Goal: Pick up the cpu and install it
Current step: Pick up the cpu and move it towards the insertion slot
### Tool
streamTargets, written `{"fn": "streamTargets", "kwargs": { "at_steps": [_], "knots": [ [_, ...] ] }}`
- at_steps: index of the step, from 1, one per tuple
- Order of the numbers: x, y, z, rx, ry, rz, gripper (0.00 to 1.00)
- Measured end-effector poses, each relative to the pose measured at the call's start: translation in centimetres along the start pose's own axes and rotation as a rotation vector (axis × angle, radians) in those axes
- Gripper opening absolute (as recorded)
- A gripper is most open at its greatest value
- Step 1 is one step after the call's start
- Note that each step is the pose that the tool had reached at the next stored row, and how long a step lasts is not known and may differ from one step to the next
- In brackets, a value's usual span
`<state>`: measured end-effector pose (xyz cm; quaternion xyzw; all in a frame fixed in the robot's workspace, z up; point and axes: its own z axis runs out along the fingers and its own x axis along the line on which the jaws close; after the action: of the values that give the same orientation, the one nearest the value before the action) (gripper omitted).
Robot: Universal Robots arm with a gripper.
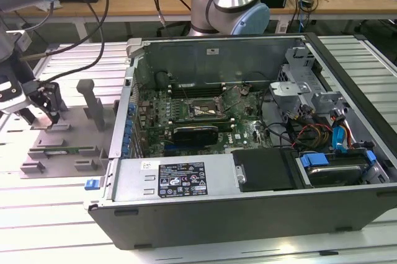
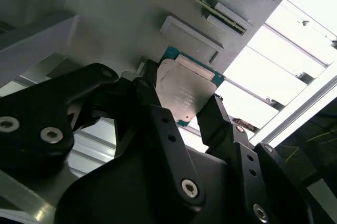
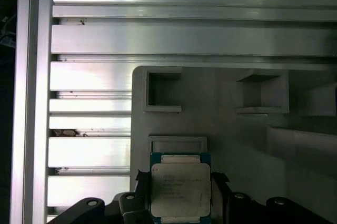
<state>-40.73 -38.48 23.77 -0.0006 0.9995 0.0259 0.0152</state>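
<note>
The cpu (image 2: 185, 93) is a small square chip with a silver-grey metal top on a green edge. It sits between the two black fingers (image 2: 152, 100) of my gripper (image 2: 181, 105), which press on its opposite edges. In the first wrist view the cpu (image 3: 180, 190) is just over the grey parts fixture (image 3: 231, 134), by a shallow holder. In the exterior view my gripper (image 1: 48, 108) hangs over that fixture (image 1: 68, 134), at the exterior view's left of the open computer case (image 1: 248, 171). The motherboard socket (image 1: 202, 110) lies inside the case.
Grey upright posts (image 1: 93, 103) stand on the fixture beside the gripper. The fixture rests on a ribbed aluminium table (image 3: 89, 108). Inside the case are a black expansion card (image 1: 195, 132), cable bundles (image 1: 310, 131) and a drive bay. The arm's base (image 1: 226, 4) stands behind the case.
</note>
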Motion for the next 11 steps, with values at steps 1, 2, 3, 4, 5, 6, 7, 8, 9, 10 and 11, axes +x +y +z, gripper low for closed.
{"fn": "streamTargets", "kwargs": {
  "at_steps": [1, 2, 3, 4, 5, 6, 7, 8, 9, 10, 11],
  "knots": [
    [0.00, 0.01, -0.10, 0.0000, 0.0000, 0.000, 0.55],
    [0.00, 0.02, -0.29, 0.0000, 0.0000, 0.000, 0.55],
    [-0.01, 0.03, -0.50, 0.0000, -0.0001, 0.000, 0.55],
    [-0.01, 0.04, -0.60, -0.0001, -0.0001, 0.000, 0.55],
    [-0.02, 0.05, -0.75, 0.0000, 0.0000, 0.000, 0.55],
    [-0.02, 0.06, -0.93, 0.0000, 0.0000, 0.000, 0.55],
    [-0.03, 0.07, -1.05, 0.0000, 0.0000, 0.000, 0.55],
    [-0.03, 0.08, -1.24, 0.0000, 0.0000, 0.000, 0.55],
    [-0.03, 0.08, -1.33, 0.0000, -0.0001, 0.000, 0.55],
    [-0.04, 0.09, -1.50, 0.0000, 0.0000, 0.000, 0.55],
    [-0.05, 0.10, -1.69, 0.0000, -0.0001, 0.000, 0.55]
  ]
}}
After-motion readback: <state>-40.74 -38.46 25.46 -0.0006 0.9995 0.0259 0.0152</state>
